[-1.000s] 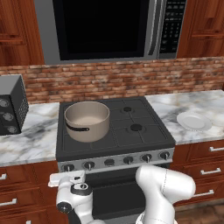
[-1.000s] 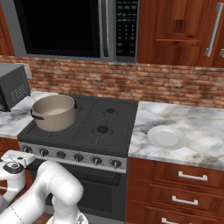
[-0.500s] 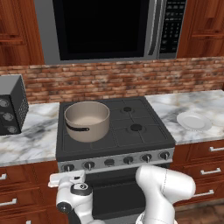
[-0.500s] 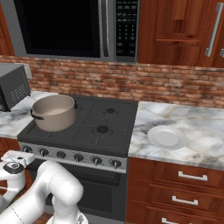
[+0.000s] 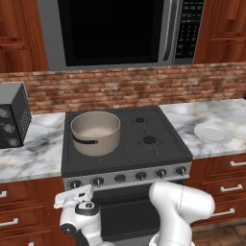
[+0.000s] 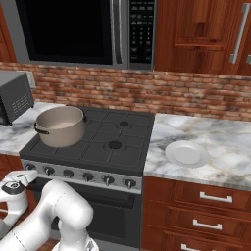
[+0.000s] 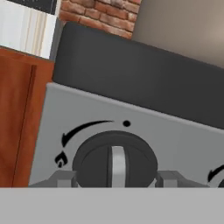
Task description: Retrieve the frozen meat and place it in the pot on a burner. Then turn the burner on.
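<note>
Jaws closed on either side of the far-left stove knob (image 7: 114, 162), gripping and turning it; pot (image 5: 95, 132) sits empty on the near-left burner.

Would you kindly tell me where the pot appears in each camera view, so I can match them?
Left base view: pot left of centre, on the stove's front-left burner.
Right base view: pot at left, same burner.
Hand view: the beige surface at upper right may be its wall; uncertain.
Shared landmark: brick backsplash.
</note>
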